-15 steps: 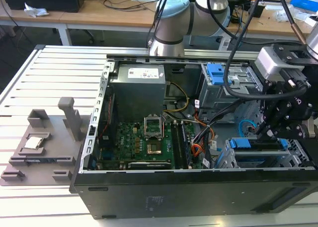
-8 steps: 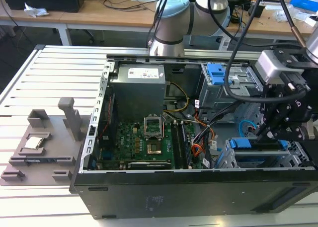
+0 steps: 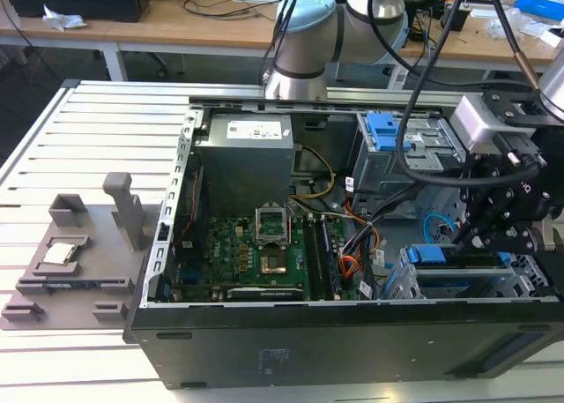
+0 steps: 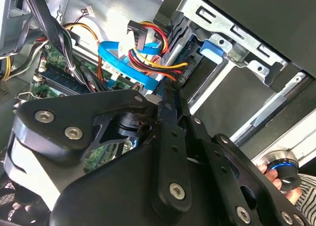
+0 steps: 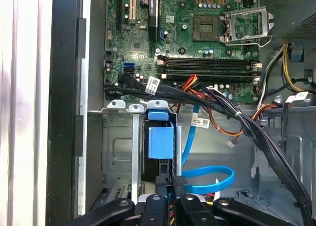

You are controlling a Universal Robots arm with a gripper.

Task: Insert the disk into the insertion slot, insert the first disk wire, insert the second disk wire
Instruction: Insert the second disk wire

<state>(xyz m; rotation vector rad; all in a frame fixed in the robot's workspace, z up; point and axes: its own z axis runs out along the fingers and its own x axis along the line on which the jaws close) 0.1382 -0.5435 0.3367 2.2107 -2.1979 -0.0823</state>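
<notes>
Fingers of the gripper (image 5: 172,206) look pressed together, though on what I cannot tell. Just beyond, the disk (image 5: 160,143) sits in the insertion slot (image 5: 118,147). Farther off lies the motherboard (image 5: 197,38). I'd keep the approach square, slow, and clear of the blue cable (image 5: 210,179).

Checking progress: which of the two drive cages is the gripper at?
The low cage at the exterior view's right, near the case front; the gripper hangs right over it. The taller cage stands farther back.

Cables (image 5: 237,112) crowding the insertion slot (image 5: 123,152)
</notes>
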